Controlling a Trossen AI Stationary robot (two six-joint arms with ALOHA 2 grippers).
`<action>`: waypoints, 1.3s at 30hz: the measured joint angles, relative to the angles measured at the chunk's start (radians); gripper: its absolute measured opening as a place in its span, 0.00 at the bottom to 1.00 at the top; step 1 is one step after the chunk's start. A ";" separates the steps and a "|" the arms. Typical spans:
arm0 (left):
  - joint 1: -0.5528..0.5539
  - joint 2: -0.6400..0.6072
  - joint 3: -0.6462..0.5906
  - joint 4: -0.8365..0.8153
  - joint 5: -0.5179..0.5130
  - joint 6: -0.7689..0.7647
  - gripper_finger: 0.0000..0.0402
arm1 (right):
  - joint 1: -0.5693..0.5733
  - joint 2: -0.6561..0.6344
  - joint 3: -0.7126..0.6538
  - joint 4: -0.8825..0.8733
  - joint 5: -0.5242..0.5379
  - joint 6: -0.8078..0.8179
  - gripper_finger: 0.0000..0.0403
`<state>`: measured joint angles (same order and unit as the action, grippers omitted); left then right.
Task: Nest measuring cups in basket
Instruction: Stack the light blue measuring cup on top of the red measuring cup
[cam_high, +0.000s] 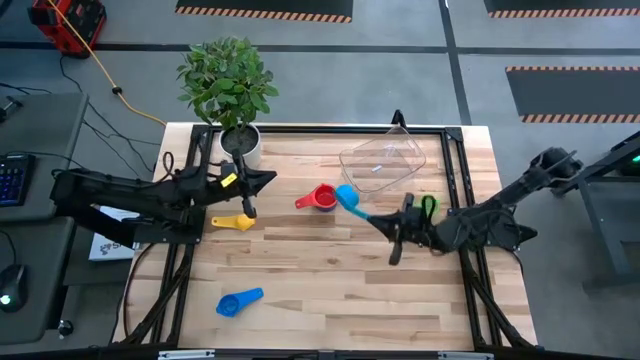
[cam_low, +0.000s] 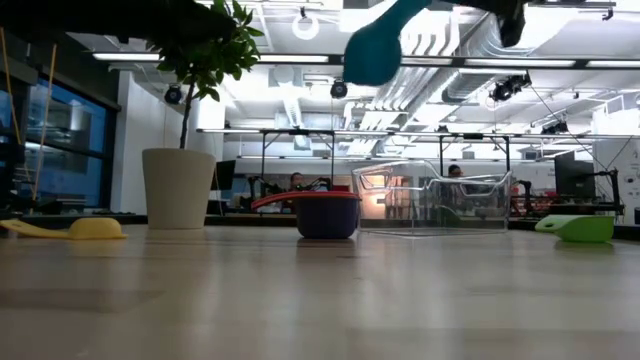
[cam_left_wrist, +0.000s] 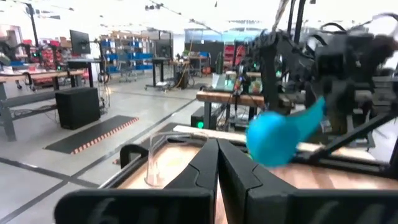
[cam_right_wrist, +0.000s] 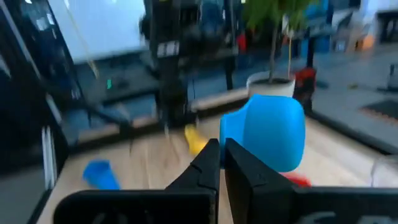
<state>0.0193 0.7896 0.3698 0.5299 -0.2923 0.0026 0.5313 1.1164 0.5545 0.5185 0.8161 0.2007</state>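
Carrying light blue cup (cam_high: 347, 195) aloft, right gripper (cam_high: 388, 228) clamped on its handle; left gripper (cam_high: 247, 207) closed empty. Next: swing toward left gripper at nine o'clock.

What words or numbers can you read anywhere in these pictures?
None can be read.
The paper under the left arm carries dark marks, too small to read.
The yellow tag on the left arm is too small to read.
The light blue measuring cup in the right hand shows no print.
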 joint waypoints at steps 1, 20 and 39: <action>0.000 0.017 0.000 0.007 0.000 0.001 0.00 | -0.024 0.000 -0.024 0.068 -0.030 -0.026 0.00; -0.076 0.393 0.031 0.300 -0.158 0.297 0.55 | -0.257 0.282 0.171 0.122 -0.301 -0.181 0.00; -0.119 0.505 0.097 0.279 -0.355 0.473 0.32 | -0.291 0.387 0.269 0.084 -0.385 -0.157 0.00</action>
<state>-0.1001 1.2949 0.4664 0.8093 -0.6468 0.4755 0.2405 1.5036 0.8238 0.6022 0.4315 0.0441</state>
